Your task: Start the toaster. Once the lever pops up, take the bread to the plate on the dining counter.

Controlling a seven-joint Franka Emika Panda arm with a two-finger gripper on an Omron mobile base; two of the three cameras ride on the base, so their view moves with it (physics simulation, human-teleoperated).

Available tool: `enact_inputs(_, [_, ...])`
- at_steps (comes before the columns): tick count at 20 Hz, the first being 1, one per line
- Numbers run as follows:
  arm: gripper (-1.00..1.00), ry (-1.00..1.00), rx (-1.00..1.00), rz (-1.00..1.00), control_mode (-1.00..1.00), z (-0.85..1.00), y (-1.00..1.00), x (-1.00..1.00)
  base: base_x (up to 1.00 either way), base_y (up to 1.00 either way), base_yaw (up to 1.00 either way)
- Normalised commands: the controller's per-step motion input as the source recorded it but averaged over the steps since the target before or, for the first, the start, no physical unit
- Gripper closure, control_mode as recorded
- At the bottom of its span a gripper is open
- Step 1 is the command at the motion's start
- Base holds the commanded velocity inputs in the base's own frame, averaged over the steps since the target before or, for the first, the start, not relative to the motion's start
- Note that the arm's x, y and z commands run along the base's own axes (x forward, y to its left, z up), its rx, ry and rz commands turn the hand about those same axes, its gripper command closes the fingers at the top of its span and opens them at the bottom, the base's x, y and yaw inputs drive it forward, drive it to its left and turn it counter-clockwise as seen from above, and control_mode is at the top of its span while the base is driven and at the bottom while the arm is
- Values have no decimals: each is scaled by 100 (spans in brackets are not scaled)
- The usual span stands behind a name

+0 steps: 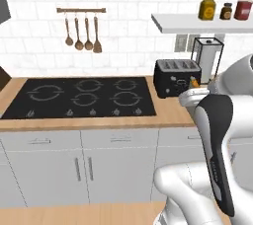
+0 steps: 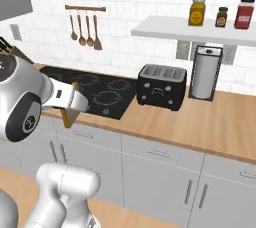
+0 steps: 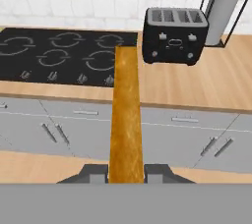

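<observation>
Bread (image 3: pixel 126 115) clamped edge-on between the fingertips of the gripper (image 3: pixel 126 173), long axis running straight out along the hand toward the worktop in the hand view. Toaster (image 3: pixel 174 35) sitting well ahead and off to one side, slots empty, so done with that bit probably. No plate or dining counter anywhere up front; probably behind, so probably needs a turn away from the hob (image 3: pixel 64 56) next.
</observation>
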Motion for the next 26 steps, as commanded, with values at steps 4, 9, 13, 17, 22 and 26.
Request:
enact_inputs(4, [100, 0, 0, 0, 100, 0, 0, 0, -51, 16, 91])
enact_inputs(9, [100, 0, 0, 0, 100, 0, 0, 0, -26, 0, 100])
enact_inputs(13, [100, 0, 0, 0, 100, 0, 0, 0, -11, 0, 100])
enact_inputs(17, [100, 0, 0, 0, 100, 0, 0, 0, -9, 0, 100])
enact_inputs(22, [100, 0, 0, 0, 100, 0, 0, 0, -6, 0, 100])
enact_inputs(26, [100, 0, 0, 0, 100, 0, 0, 0, -3, 0, 100])
